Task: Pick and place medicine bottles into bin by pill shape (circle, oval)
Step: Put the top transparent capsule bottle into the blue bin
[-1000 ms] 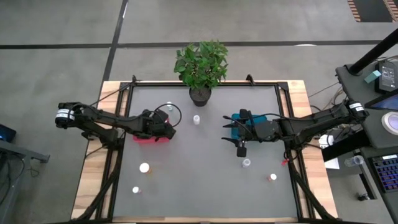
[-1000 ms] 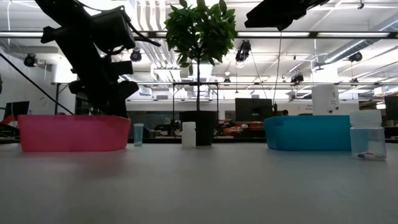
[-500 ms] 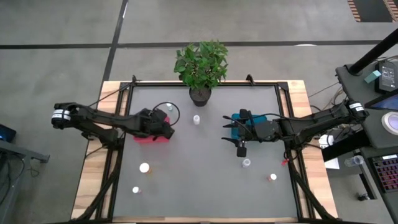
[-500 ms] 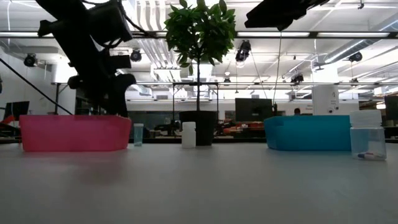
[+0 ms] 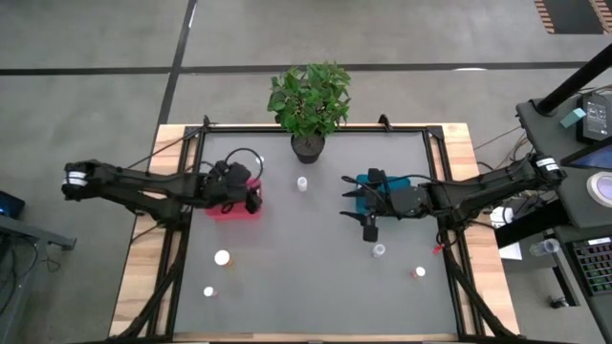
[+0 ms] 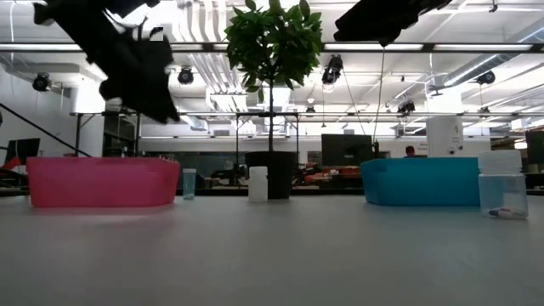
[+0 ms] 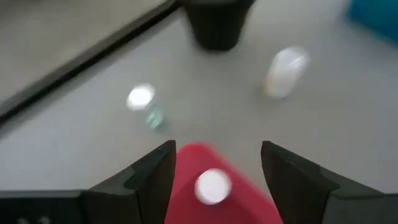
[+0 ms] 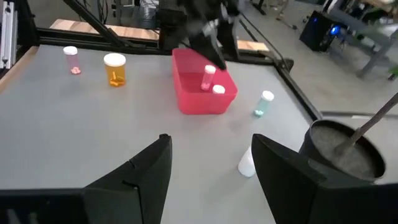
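Red bin (image 5: pixel 229 208) — left pincer (image 7: pixel 214 163) above it, fingers apart, empty.

The left wrist view is motion-blurred: a white cap (image 7: pixel 212 185) is seen over the red bin (image 7: pixel 217 202), which is cut off by the frame edge. Pill shapes cannot be made out.

Open table (image 5: pixel 306 277) between red bin (image 5: pixel 232 207) and teal bin (image 5: pixel 369 183); plant pot (image 5: pixel 307 146) blocks behind.

An open-plan lab or workshop: exposed ceiling pipes (image 6: pixel 212 34), hanging lights (image 6: pixel 331 68), monitors (image 6: pixel 344 149) behind the table (image 6: pixel 272 255).
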`<state>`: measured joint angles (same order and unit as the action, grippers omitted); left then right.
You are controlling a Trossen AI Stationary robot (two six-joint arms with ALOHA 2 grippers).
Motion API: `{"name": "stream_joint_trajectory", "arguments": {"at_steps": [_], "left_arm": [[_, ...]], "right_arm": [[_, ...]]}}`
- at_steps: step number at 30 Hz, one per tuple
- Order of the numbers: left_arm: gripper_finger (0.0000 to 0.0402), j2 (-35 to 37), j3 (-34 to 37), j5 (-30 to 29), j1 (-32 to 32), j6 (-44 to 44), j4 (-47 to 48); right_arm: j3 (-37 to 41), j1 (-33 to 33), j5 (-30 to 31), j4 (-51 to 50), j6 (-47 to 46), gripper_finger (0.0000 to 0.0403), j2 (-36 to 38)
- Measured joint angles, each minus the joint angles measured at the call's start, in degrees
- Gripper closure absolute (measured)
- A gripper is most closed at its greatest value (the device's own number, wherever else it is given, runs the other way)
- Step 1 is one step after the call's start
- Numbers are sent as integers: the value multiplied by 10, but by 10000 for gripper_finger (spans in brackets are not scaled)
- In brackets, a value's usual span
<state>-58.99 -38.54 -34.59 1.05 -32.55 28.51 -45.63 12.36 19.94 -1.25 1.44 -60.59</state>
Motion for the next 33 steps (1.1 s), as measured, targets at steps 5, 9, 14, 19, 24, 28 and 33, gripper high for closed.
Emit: {"name": "stream_joint_trajectory", "arguments": {"at_steps": [5, 9, 14, 19, 24, 28, 33], "left_arm": [[185, 45, 14, 4, 47, 181, -150], [185, 61, 41, 54, 84, 354, -291], [185, 79, 81, 130, 94, 439, -411], [185, 96, 107, 134, 95, 480, -451], [185, 114, 110, 135, 96, 513, -456], [185, 125, 110, 136, 96, 517, -456], [185, 131, 114, 136, 96, 525, -455]], "right_arm": [[0, 0, 0, 19, -45, 193, -38], [0, 0, 0, 48, -73, 193, -86], [-21, -3, 4, 59, -136, 193, -139], [-90, -24, 7, -10, -190, 193, -183], [-189, -57, 7, -121, -223, 193, -240], [-269, -88, 7, -215, -269, 193, -293], [-334, -121, 7, -260, -306, 193, -356]]}}
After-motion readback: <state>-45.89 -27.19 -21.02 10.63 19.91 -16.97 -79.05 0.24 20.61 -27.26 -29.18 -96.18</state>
